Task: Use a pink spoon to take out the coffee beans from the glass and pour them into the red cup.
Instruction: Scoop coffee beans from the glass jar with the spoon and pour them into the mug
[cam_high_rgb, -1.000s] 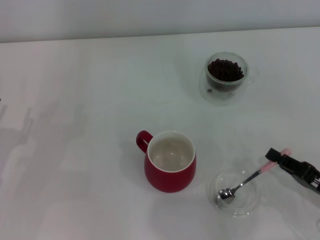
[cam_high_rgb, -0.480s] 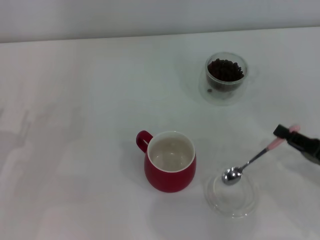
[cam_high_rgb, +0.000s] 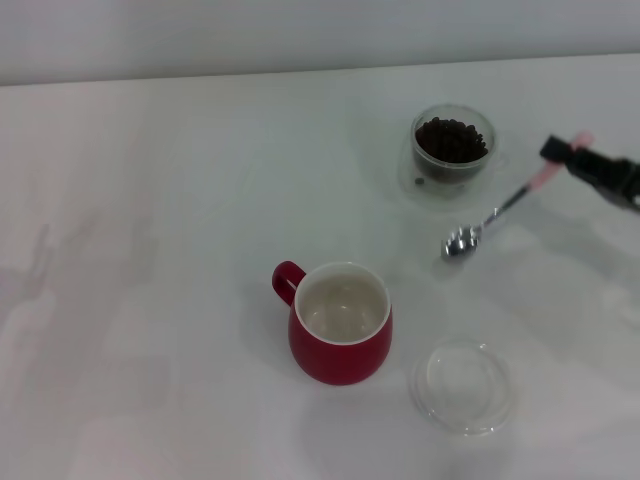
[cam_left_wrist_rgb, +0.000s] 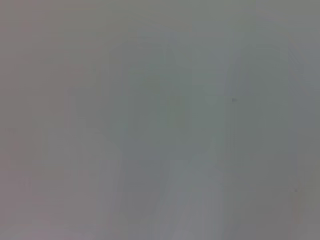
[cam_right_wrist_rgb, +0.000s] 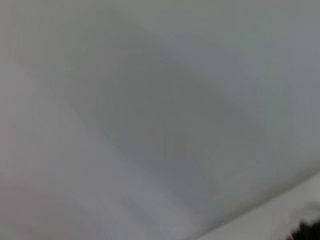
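Note:
My right gripper (cam_high_rgb: 566, 152) comes in from the right edge of the head view, shut on the pink handle of the pink spoon (cam_high_rgb: 500, 212). The spoon hangs above the table, its empty metal bowl pointing down and left, just in front of the glass (cam_high_rgb: 453, 146). That glass holds a heap of dark coffee beans (cam_high_rgb: 451, 138) at the back right. Nearer the front stands the red cup (cam_high_rgb: 340, 322), its cream inside empty and its handle to the left. My left gripper is out of view.
A flat shallow clear dish (cam_high_rgb: 464, 386) lies empty to the right of the red cup. The white table (cam_high_rgb: 160, 250) stretches bare to the left. Both wrist views show a pale surface, the right one also some dark beans in its bottom right corner.
My right gripper has lifted the spoon out of the shallow dish and carried it back toward the glass of beans.

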